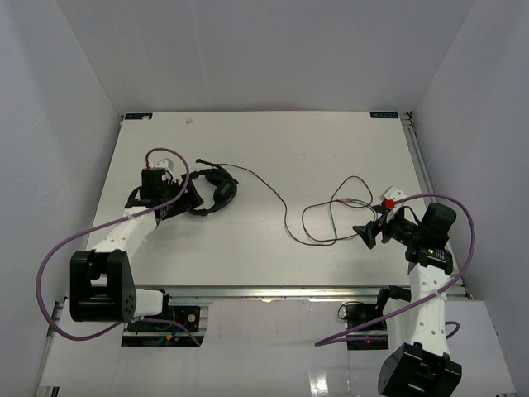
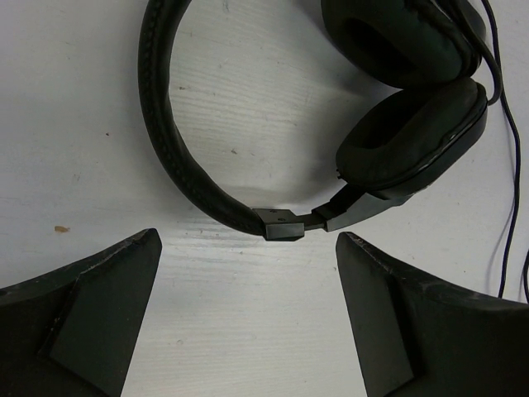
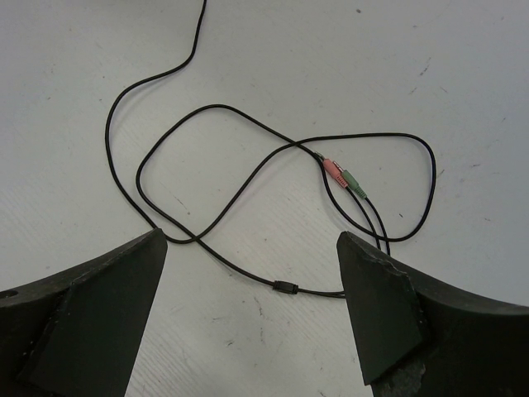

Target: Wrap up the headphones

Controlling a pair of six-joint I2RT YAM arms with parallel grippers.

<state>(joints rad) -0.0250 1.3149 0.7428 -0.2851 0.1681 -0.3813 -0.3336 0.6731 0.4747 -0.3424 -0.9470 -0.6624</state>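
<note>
Left pincer, released, sits just before the headphones; right pincer, released, hovers over their cable.

The tool, fingers spread, hangs over the looped black cable — pink and green plugs together.

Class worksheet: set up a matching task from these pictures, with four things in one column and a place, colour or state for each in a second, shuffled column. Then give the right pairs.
Column one
1. headphones
2. plugs
3. left gripper
4. right gripper

Column two
A. pink and green
B. jaws open over loose cable
C. jaws open at the headband
D. lying on the left half of the table

Pairs: 1-D, 2-A, 3-C, 4-B
</note>
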